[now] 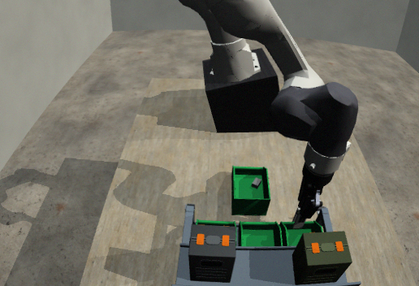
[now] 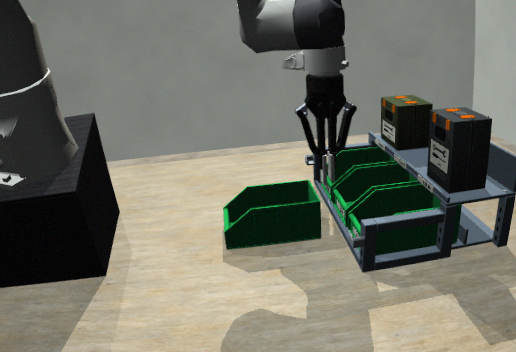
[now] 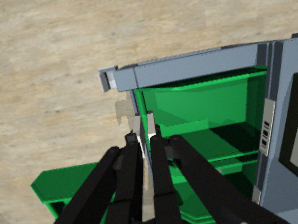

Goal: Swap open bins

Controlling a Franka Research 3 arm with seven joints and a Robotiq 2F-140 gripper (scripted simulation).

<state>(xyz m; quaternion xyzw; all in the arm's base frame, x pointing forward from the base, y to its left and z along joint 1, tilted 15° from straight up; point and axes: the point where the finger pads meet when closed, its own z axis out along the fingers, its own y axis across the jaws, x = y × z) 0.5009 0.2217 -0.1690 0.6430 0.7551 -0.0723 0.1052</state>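
Note:
My gripper (image 1: 298,224) (image 2: 328,170) (image 3: 145,120) is shut on the front wall of the end green bin (image 1: 291,236) (image 2: 361,157) (image 3: 200,111), one fingertip outside and one inside. That bin stands in the shelf (image 1: 264,266) (image 2: 405,261) (image 3: 185,70), beside its side rail, open front out; I see no part in it, though its rear is partly hidden by the upper board. The other green bin (image 1: 249,206) (image 2: 275,224) (image 3: 70,181) stands on the table in front of the shelf, with a small grey part (image 1: 257,182) inside.
A middle green bin (image 1: 260,236) (image 2: 370,185) stands close beside the end bin, and a third (image 1: 215,222) (image 2: 400,205) stands beyond it. A dark box (image 1: 212,261) (image 2: 459,154) and an olive box (image 1: 325,260) (image 2: 406,126) stand on the shelf's upper board.

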